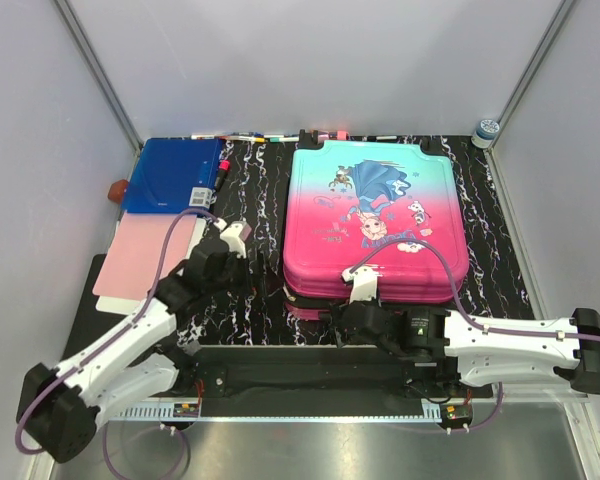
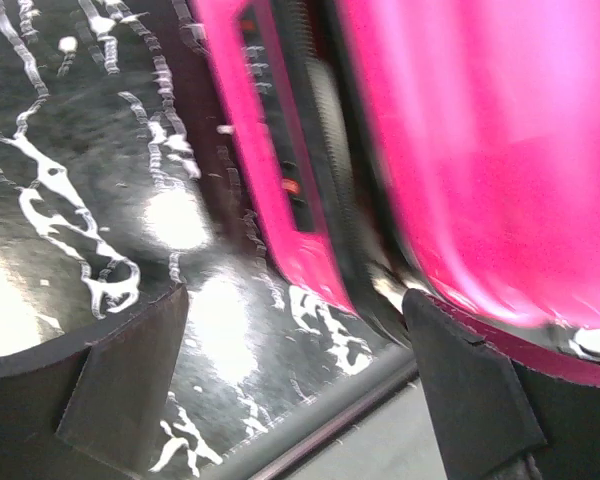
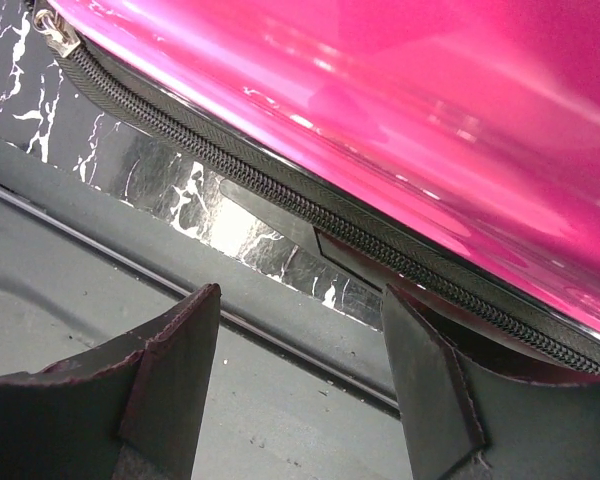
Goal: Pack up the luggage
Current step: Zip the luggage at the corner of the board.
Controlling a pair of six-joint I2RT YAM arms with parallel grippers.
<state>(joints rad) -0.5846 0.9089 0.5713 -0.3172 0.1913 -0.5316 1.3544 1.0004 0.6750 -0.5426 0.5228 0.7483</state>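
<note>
Over the table, seen from above, the luggage lay flat and shut on the black marbled mat, right of centre and print side up. The blue folder was well apart to its left. Your left gripper hung near the case's near left corner, and your right gripper sat at the middle of its near edge. I judged the step to be working the zipper along that edge. For that you needed one arm bracing the shell while the other took the pull.

At the left wrist, your left gripper stood wide, with only mat between the fingers. The pink shell and its dark seam ran down the right side, just beside the right-hand finger. Blur hid whether they touched. You would have done best to press that finger flat on the rim, not the seam, so the case could not slide.

At the right wrist, your right gripper was partly spread and empty. The zipper ran slantwise above the fingers, its teeth unmeshed where visible. A small metal pull showed far up the track, well apart from the fingers. The sound course was to travel to it, narrow the fingers, pinch the tab alone, and draw parallel to the seam.
</note>
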